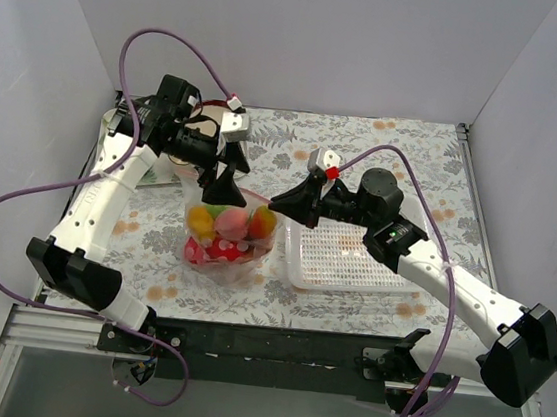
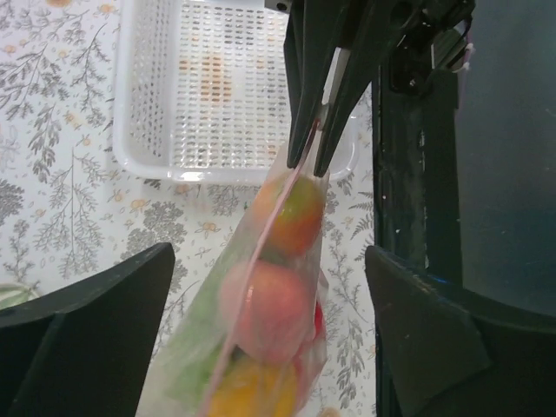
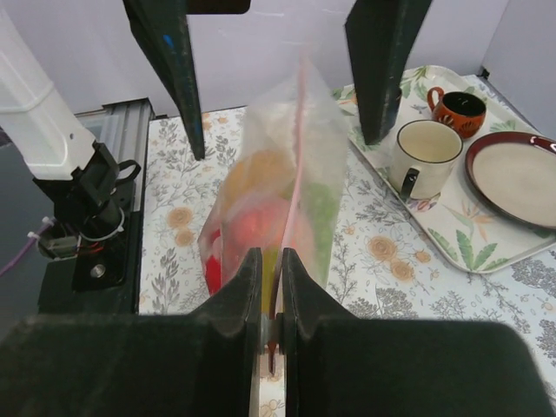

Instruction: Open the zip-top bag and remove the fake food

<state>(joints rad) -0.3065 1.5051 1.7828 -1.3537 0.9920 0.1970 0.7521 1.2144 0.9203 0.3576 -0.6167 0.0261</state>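
Between the two arms, the zip-top bag [image 1: 228,235] is standing on edge, with the right gripper [image 3: 271,269] pinching one end of its pink zip strip tight. The left gripper [image 1: 220,194] is hovering with jaws spread wide, straddling the other end without touching it. The fake food [image 2: 265,304] is showing blurred through the plastic, its lowest pieces cut off. The white mesh basket [image 1: 353,262] is sitting just beside the bag.

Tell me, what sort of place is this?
Probably a robotics test booth, not a kitchen: plain white walls box in a small flowery-clothed table, a left arm and right arm are bolted at its near edge, and the zip-top bag holds plastic fake food.
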